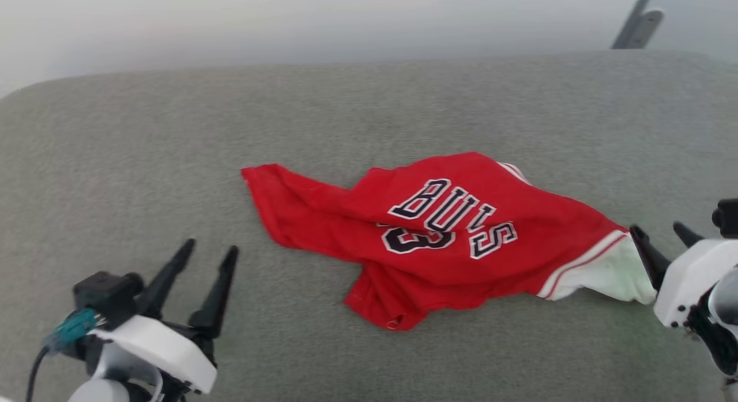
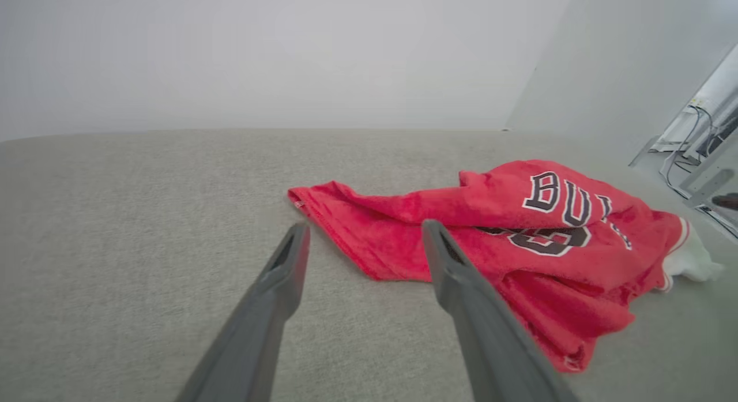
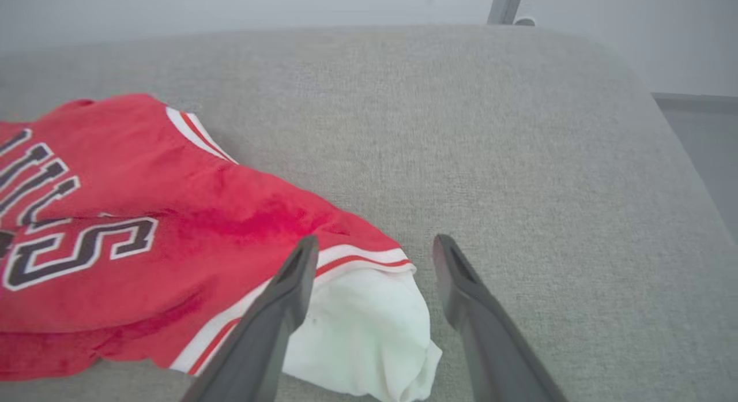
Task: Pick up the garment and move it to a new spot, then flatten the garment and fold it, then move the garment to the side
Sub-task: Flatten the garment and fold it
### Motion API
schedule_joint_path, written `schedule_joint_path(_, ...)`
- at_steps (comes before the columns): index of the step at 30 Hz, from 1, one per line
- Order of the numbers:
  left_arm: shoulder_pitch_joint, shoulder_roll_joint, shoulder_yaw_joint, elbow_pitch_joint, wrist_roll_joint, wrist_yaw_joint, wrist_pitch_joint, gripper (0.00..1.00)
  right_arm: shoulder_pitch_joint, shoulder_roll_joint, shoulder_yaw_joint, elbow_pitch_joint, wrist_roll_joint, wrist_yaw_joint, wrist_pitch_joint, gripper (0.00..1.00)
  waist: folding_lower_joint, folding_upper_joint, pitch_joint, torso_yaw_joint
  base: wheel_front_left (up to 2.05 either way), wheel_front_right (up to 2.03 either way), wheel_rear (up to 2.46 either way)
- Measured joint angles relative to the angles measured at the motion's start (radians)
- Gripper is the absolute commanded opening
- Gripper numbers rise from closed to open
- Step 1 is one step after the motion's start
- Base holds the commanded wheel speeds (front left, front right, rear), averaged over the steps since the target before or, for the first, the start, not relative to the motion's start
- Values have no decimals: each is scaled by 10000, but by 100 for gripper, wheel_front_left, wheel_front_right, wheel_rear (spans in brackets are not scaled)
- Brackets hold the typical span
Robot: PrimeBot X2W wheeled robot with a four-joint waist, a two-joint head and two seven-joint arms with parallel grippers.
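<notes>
The jersey (image 1: pixel 438 235) lies crumpled mid-way across the grey padded surface (image 1: pixel 346 113), lettering up. The right claw (image 1: pixel 656 228) stands wide at its white sleeve (image 1: pixel 611 269), gripping nothing. The left claw (image 1: pixel 211 246) is wide too, empty, near the jersey's red end.

The crumpled garment (image 1: pixel 438 240) heaps up in the middle of the grey cushion (image 1: pixel 173 136), barring a low pass across. Open room runs wide to its left and beyond it.
</notes>
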Motion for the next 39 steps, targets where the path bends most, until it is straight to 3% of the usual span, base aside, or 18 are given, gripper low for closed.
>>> schedule_joint_path(8, -185, 128, -980, -282, -598, 48, 2359, 100, 78, 1214, -249, -1624, -600, 0, -1354, 100, 0, 0, -51, -987, 0, 0, 0)
schedule_joint_path(16, -611, -38, -1636, 52, -857, 583, 4316, 100, 294, 2433, -176, -2307, -1430, -2, -2984, 100, 0, 0, 23, -1915, 0, 0, 0)
schedule_joint_path(25, -1523, -109, -2288, 1097, -299, 1103, 5636, 100, 477, 2930, 341, -2205, -1530, -2, -3486, 100, 0, 0, 437, -2574, 0, 0, 0)
schedule_joint_path(32, -2390, -178, -2894, 1887, 539, 1465, 6232, 100, 433, 2993, 535, -2015, -1392, -2, -3678, 100, 0, 0, 762, -2713, 0, 0, 0)
schedule_joint_path(33, -2479, -226, -2945, 2010, 606, 1465, 6286, 91, 401, 2993, 562, -1987, -1360, -2, -3703, 100, 0, 0, 783, -2702, 0, 0, 0)
schedule_joint_path(34, -2567, -307, -2945, 2127, 589, 1467, 6381, 20, 354, 2997, 585, -1946, -1271, -2, -3758, 100, 0, 0, 798, -2681, 0, 0, 0)
schedule_joint_path(35, -2632, -328, -2968, 2196, 581, 1467, 6450, 0, 305, 3007, 598, -1916, -1271, -2, -3779, 100, 0, 0, 805, -2657, 0, 0, 0)
schedule_joint_path(39, -2789, -305, -3005, 2330, 412, 1440, 6807, 0, 270, 3014, 535, -1801, -1273, 0, -3896, 100, 0, 0, 762, -2512, 0, 0, 0)
